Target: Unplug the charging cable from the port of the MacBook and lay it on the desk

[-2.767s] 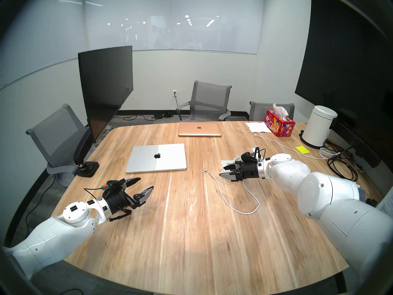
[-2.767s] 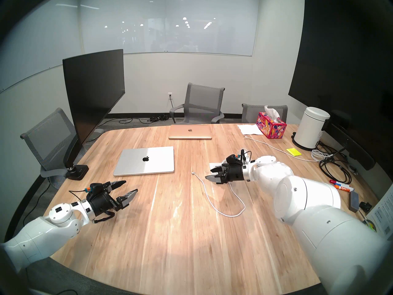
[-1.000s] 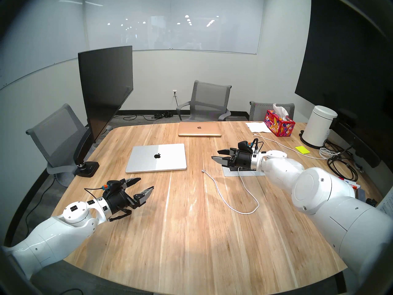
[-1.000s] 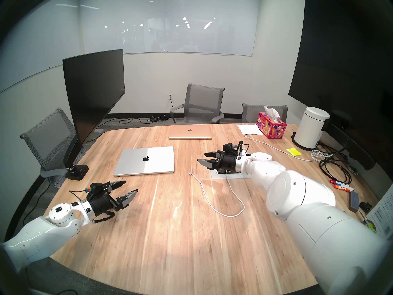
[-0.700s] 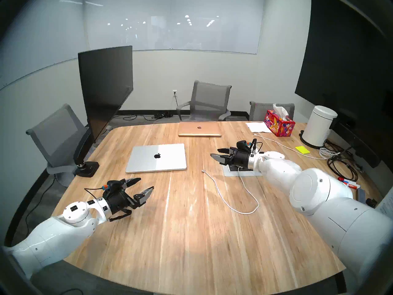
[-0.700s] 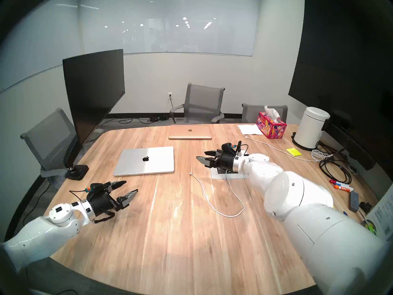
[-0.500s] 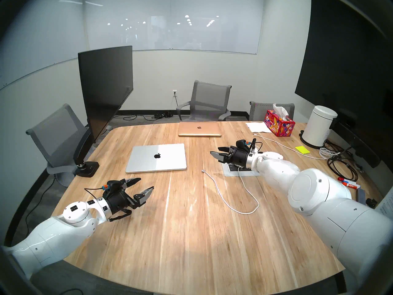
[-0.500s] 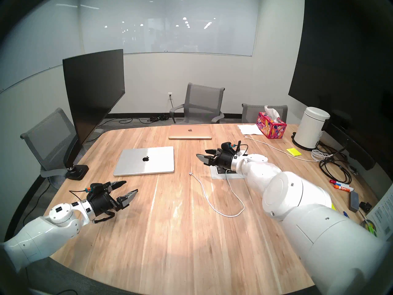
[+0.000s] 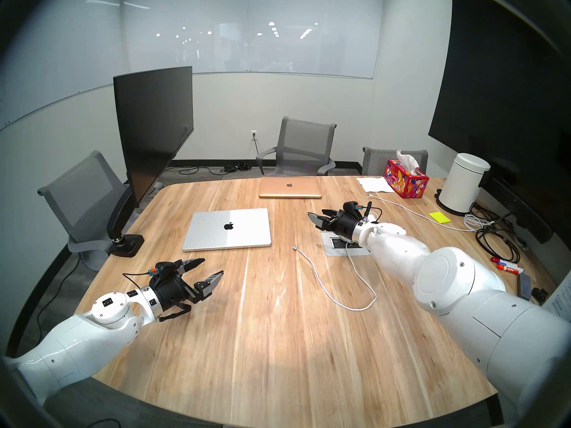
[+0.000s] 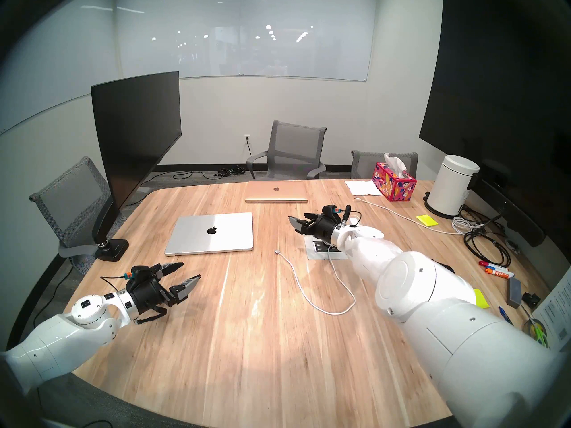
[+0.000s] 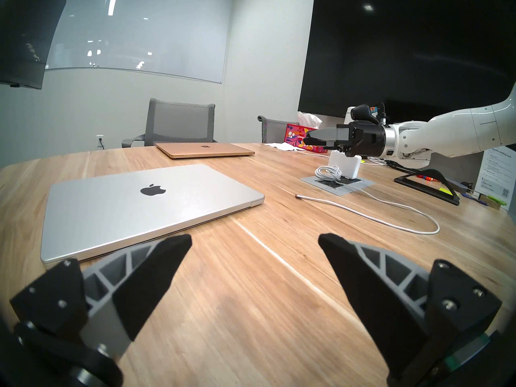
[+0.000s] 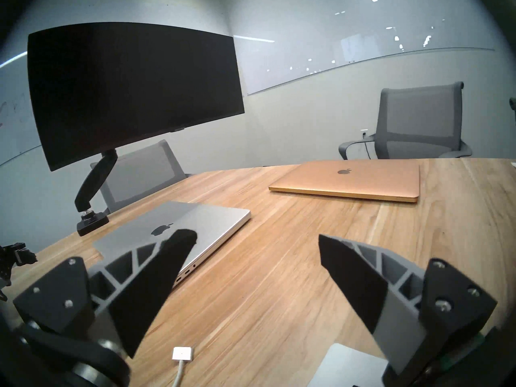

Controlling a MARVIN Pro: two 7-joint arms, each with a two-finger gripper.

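Beside the MacBook (image 9: 227, 229), a little to its right, the charging cable (image 9: 321, 282) lies loose on the desk (image 9: 278, 341). Both the right gripper (image 9: 318, 218) and left gripper (image 9: 205, 271) are open and empty. A low swing could snag that cable.

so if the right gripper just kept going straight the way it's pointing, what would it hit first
Probably nothing close: the right gripper is open, pointing nearly level over the desk, between the silver MacBook and the gold laptop. Beyond that, depth is unclear.
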